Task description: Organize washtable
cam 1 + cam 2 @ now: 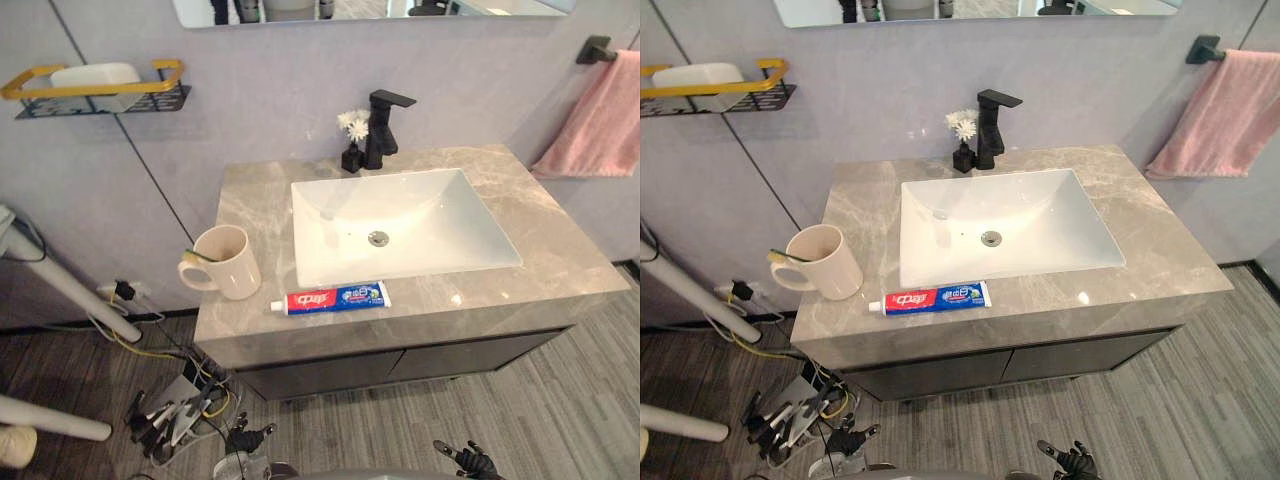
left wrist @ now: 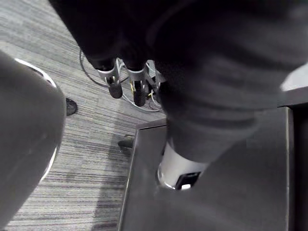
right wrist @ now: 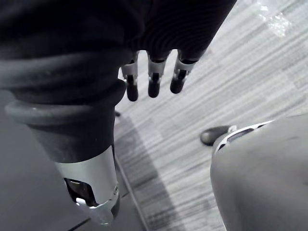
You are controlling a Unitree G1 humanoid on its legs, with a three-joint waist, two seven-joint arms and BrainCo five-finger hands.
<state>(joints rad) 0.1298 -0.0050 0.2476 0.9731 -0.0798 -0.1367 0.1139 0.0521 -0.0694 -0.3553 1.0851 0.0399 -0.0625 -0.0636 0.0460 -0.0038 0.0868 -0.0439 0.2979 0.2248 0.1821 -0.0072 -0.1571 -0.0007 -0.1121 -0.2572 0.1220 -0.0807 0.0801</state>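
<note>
Washtable: grey marbled top (image 1: pixel 560 250) on a dark cabinet (image 1: pixel 400 365), with a white basin (image 1: pixel 400 215) sunk in its middle.
Toothpaste: we note the tube (image 1: pixel 330 298) lying flat on the front strip of the top, just before the basin's front edge, white cap toward the robot's left.
Mug: cream mug (image 1: pixel 232 262) stands upright at the left front of the top, handle turned left. A toothbrush (image 1: pixel 193 256) leans inside it.
Faucet: black faucet (image 1: pixel 383 128) stands behind the basin, with a small dark vase of white flowers (image 1: pixel 353 135) just beside it.
Towel: pink towel (image 1: pixel 600 125) hangs on the wall at the right.
Shelf: yellow-railed wall shelf (image 1: pixel 165 84) at the left holds a white block (image 1: pixel 95 74).
Left hand (image 2: pixel 138 89): low before the cabinet, over the striped floor (image 3: pixel 216 72) — fingers straight, hanging loose, nothing in them.
Right hand (image 3: pixel 154 79): likewise low and well apart from the top — fingers straight, holding nothing.
</note>
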